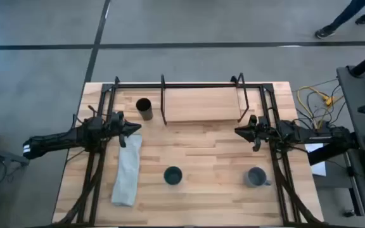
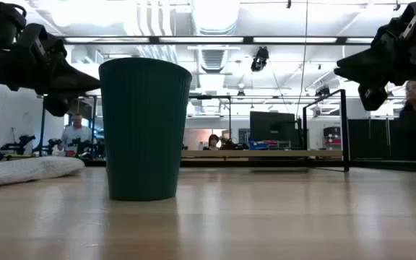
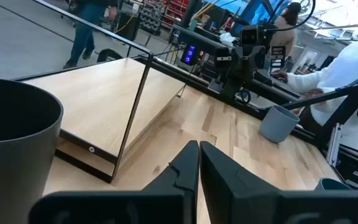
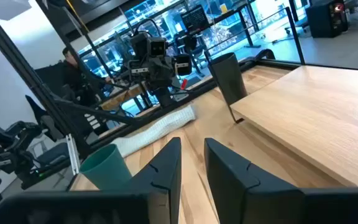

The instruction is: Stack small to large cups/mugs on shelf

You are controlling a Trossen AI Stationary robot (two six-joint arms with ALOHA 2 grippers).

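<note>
The black tumbler (image 1: pixel 144 109) (image 4: pixel 229 78) stands upright on the table just left of the shelf (image 1: pixel 201 103), a pale board in thin black rods. Near the front edge, the teal cup (image 1: pixel 173 175) (image 2: pixel 144 130) stands in the middle and the grey-blue mug (image 1: pixel 255 177) (image 3: pixel 278 122) to the right. My left gripper (image 1: pixel 132 128) (image 3: pixel 199 155) hovers shut beside the tumbler, on its near-left side. My right gripper (image 1: pixel 239 131) (image 4: pixel 192 158) hovers by the shelf's near right corner, with a narrow gap between its fingers. Neither holds anything.
A pale folded cloth (image 1: pixel 127 171) (image 4: pixel 160 127) lies along the table's left side, below my left gripper. Black table frame rails run down both sides. Bare wood lies between the shelf and the front cups. People and equipment show in the room beyond.
</note>
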